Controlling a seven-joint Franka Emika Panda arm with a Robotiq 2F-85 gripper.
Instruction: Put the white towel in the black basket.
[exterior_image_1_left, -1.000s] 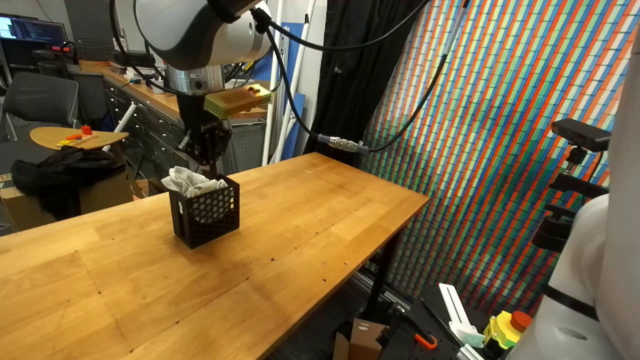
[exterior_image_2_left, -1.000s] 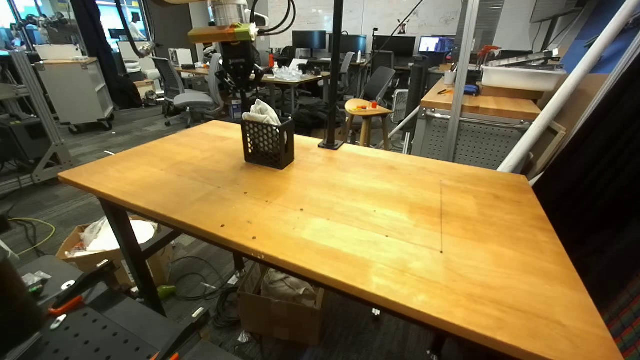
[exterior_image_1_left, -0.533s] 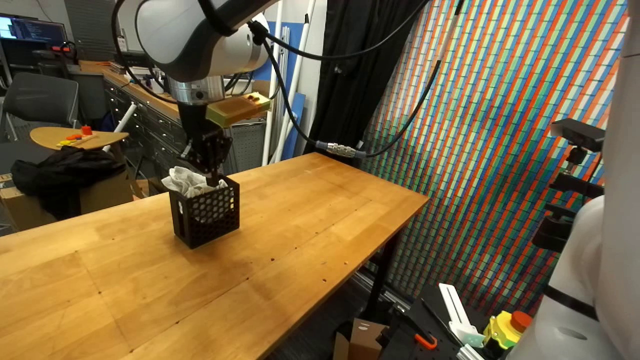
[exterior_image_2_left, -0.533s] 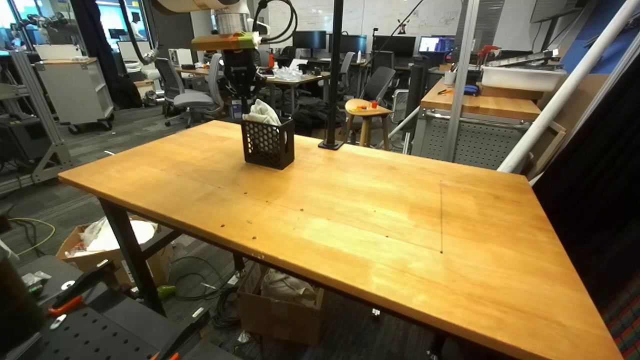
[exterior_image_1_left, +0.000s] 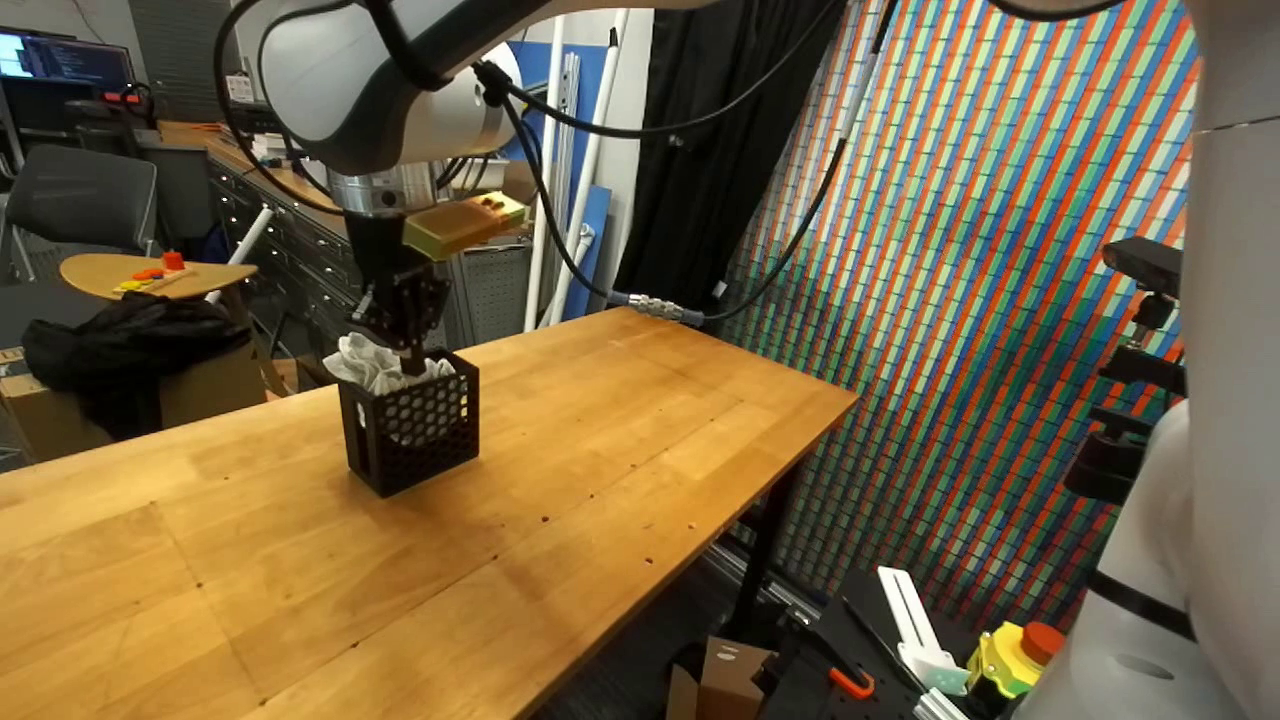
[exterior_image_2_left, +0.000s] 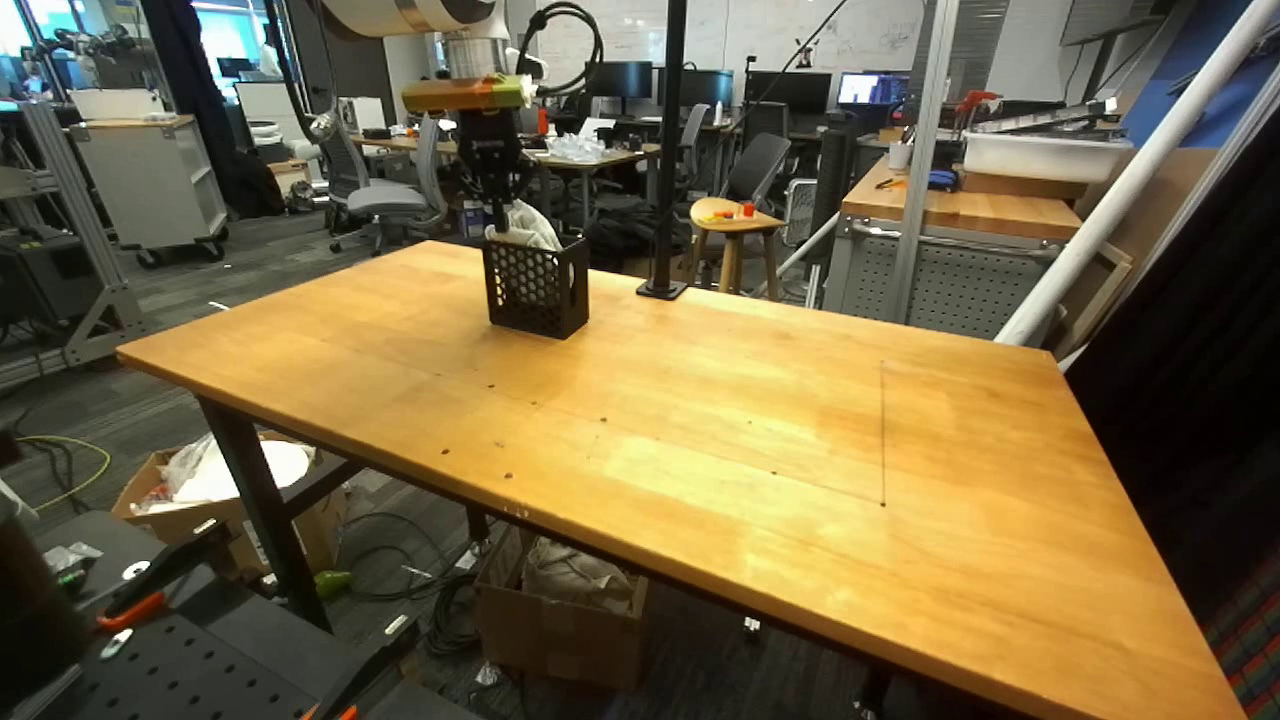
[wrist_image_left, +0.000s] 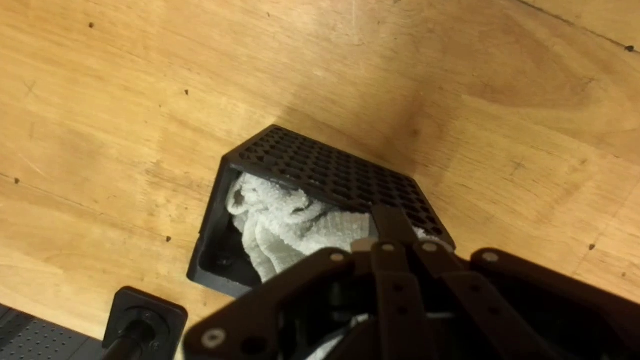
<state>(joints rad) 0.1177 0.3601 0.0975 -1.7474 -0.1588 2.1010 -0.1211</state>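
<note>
We found the white towel (wrist_image_left: 287, 217) bunched inside the black basket (exterior_image_1_left: 430, 465), its crumpled top standing above the rim in both exterior views. Some of the cloth also showed pale through the holes of the side wall. In the wrist view we saw it lying toward the openwork side, with the bare dark inside of the basket visible at one corner. The basket stood upright on the wooden bench (exterior_image_1_left: 600, 430).

Jaws: together, pointing down over the basket's opening, tips at about rim height among the upper folds. We could not tell whether the tips touched the cloth or the wall.

The robot arm (exterior_image_1_left: 385, 100) reached in from above, a yellow-green block (exterior_image_1_left: 465, 228) fixed at its wrist. In an exterior view we noted a black post (exterior_image_2_left: 672, 150), its base on the bench near the basket but apart from it. Past the bench stood a wooden stool (exterior_image_2_left: 757, 222) bearing small coloured pieces (exterior_image_2_left: 747, 210).
</note>
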